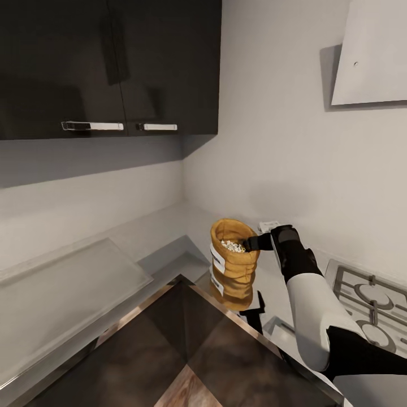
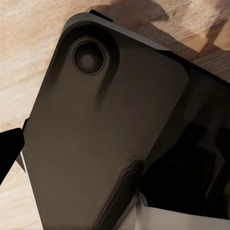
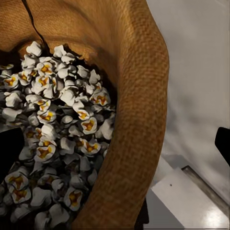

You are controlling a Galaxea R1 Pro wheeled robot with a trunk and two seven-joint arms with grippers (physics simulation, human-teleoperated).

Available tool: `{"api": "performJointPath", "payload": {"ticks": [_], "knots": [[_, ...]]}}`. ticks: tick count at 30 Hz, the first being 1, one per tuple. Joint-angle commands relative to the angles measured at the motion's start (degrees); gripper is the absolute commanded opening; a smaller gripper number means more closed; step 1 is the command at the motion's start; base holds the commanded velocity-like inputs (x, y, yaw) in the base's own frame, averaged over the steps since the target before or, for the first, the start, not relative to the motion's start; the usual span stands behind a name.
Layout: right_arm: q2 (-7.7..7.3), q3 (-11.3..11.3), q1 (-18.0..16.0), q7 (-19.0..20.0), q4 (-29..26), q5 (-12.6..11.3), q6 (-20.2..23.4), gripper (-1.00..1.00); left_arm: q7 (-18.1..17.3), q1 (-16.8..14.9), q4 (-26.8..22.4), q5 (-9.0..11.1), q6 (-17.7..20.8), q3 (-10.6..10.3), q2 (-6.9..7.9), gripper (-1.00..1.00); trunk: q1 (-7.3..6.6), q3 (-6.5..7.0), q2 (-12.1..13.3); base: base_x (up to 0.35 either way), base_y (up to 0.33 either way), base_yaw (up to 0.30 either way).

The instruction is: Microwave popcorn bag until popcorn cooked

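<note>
While my left pincer's state I cannot tell, my right pincer (image 1: 252, 243) is open around the rolled rim of the tan burlap popcorn bag (image 1: 233, 264), one finger inside among the white and yellow popcorn (image 3: 52, 139). The sack stands upright just left of my wrist, on the grey glossy countertop (image 1: 164, 237).

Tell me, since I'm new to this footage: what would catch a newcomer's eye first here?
The tan popcorn bag, standing on the countertop in front of the pale corner wall with the right claw open around its rolled rim. The right wrist view looks straight into it, at a heap of white and yellow popcorn. Next come the glossy dark wall cabinets at upper left and the stove grate at lower right.
</note>
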Motion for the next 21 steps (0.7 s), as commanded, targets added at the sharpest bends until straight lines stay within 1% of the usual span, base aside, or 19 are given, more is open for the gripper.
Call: {"api": "performJointPath", "payload": {"ticks": [1,7,8,19,21], "knots": [[-0.02,-0.32,-0.05,0.51,0.67,0.62,0.07,1.00,-0.03,0.02,-0.08,-0.02,-0.06,0.45,-0.02,1.00,0.00,-0.06,-0.04,0.000,0.000,0.000],[-0.14,-0.34,-0.05,0.44,2.67,0.68,-0.05,1.00,-0.03,0.02,-0.08,-0.02,-0.06,0.46,-0.02,1.00,0.00,-0.06,-0.04,0.000,0.000,0.000],[-0.15,-0.33,-0.05,0.44,2.75,0.68,-0.05,-1.00,-0.03,0.02,-0.08,-0.02,-0.06,0.46,-0.02,1.00,0.00,-0.06,-0.04,0.000,0.000,0.000],[-0.11,-0.43,-0.05,0.51,2.71,0.80,0.22,-1.00,-0.03,0.02,-0.08,-0.02,-0.06,0.48,-0.02,1.00,0.00,-0.06,-0.04,0.000,0.000,0.000],[0.03,-0.44,-0.05,0.52,2.10,0.84,1.05,-1.00,-0.03,0.02,-0.08,-0.02,-0.06,0.47,-0.02,1.00,0.00,-0.06,-0.04,0.000,0.000,0.000]]}}
